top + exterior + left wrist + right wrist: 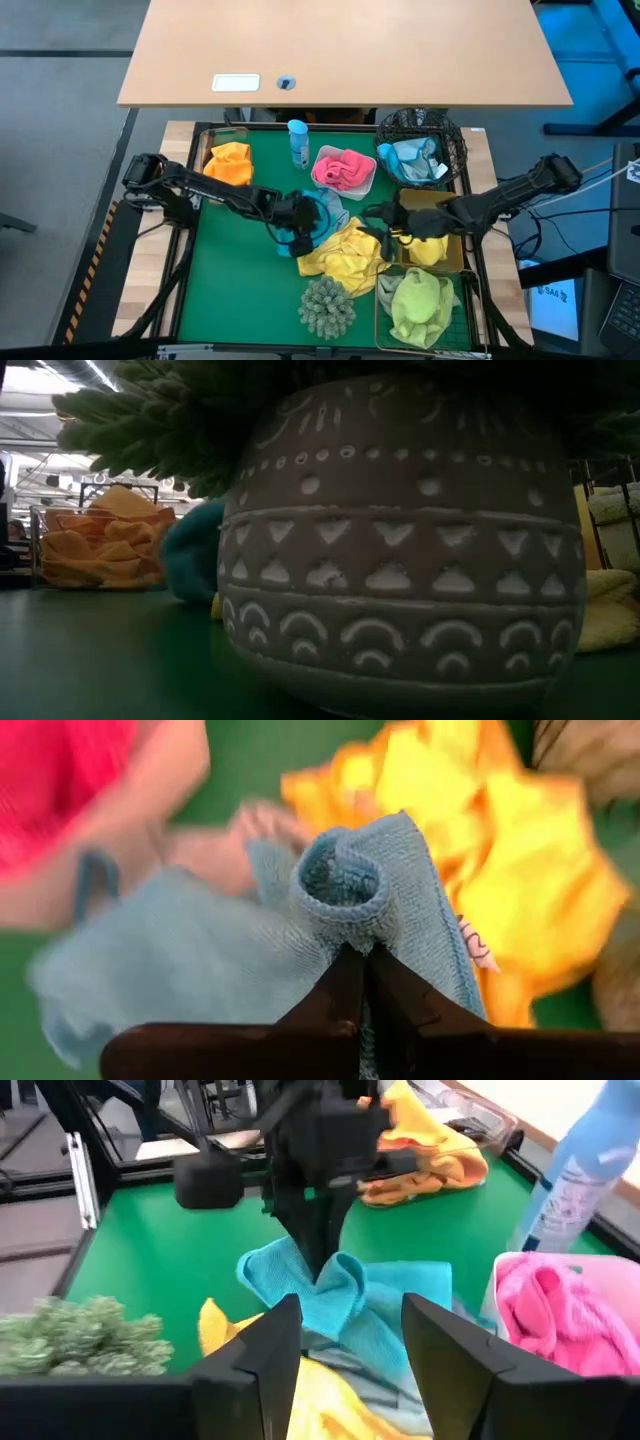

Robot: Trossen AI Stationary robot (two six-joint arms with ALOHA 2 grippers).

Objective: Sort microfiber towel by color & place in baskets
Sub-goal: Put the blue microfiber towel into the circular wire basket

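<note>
Jaws, left: left gripper [300,228] clenched on a fold of the teal-blue microfiber towel [345,885], mid-surface beside the yellow pile.
Jaws, right: right gripper [345,1345] released, its dark fingers [265,1350] spread apart just short of the same teal-blue towel, above the yellow cloths.
Teal-blue towel: bunched upward where it is pinched, the rest trailing on the green surface [235,275].
Yellow microfiber towels [345,250]: loose heap at the middle of the surface, touching the teal-blue one.
Pink towels [343,168]: in the white rectangular tub [368,186].
Orange towels [230,163]: in the clear plastic tub at the far left corner.
Round black wire-mesh basket [455,135]: holds blue and grey cloths.
Pale green towel [420,303]: in the near gold wire basket [381,322].
Shaggy grey-green clump [327,306]: near edge, beside that basket.
Small blue bottle [298,142]: upright between the orange and pink towels.
</note>
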